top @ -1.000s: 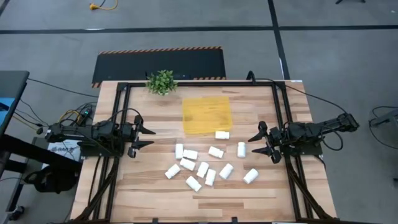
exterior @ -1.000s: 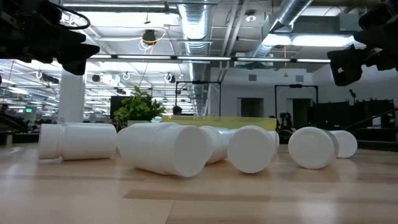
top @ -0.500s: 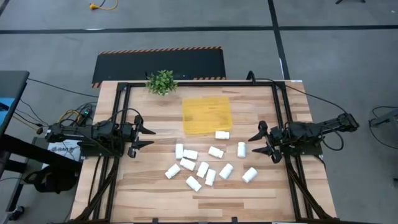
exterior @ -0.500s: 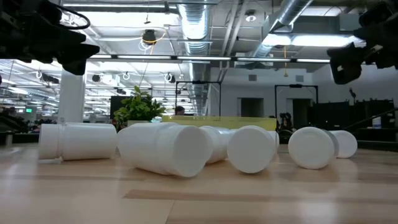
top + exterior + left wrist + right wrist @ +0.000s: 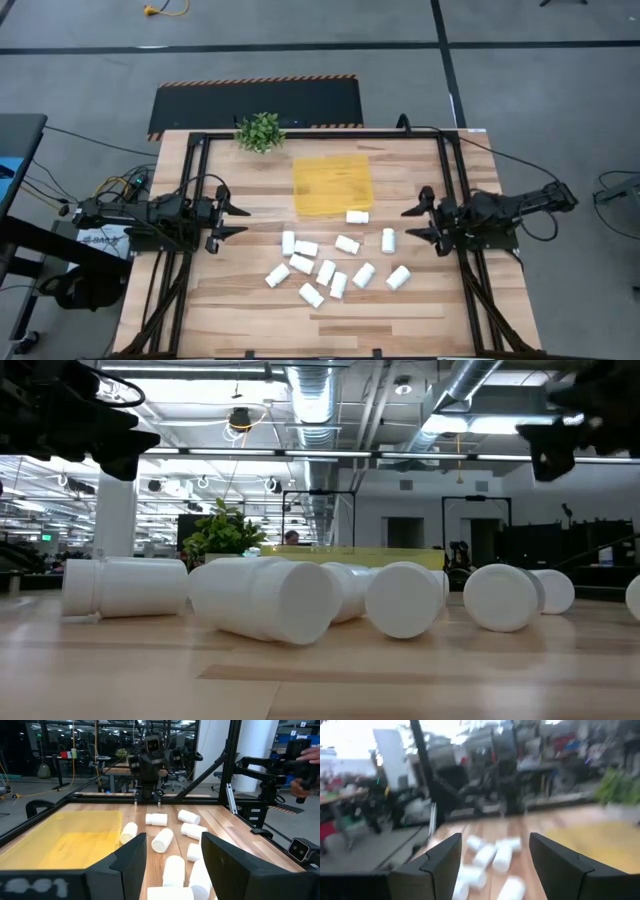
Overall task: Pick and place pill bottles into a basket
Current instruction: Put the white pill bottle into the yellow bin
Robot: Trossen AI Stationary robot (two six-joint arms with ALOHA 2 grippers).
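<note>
About a dozen white pill bottles (image 5: pixel 326 272) lie on their sides on the wooden table, in the middle and toward the near edge. One bottle (image 5: pixel 357 216) lies just outside the near right corner of the yellow basket (image 5: pixel 332 185). The basket also shows in the left wrist view (image 5: pixel 60 840). My left gripper (image 5: pixel 245 222) is open and empty at the table's left, level with the bottles (image 5: pixel 162 839). My right gripper (image 5: pixel 406 224) is open and empty at the table's right, beside a bottle (image 5: pixel 388 240), above the table (image 5: pixel 560 440).
A small green potted plant (image 5: pixel 260 131) stands at the far edge, left of the basket. A black frame (image 5: pixel 200 180) runs along the table's left, right and far sides. Bare wood lies between the left gripper and the bottles.
My right gripper has risen a little and gone slightly toward the table's far edge, staying open. The near-right bottle has shifted slightly. My left arm has kept still.
</note>
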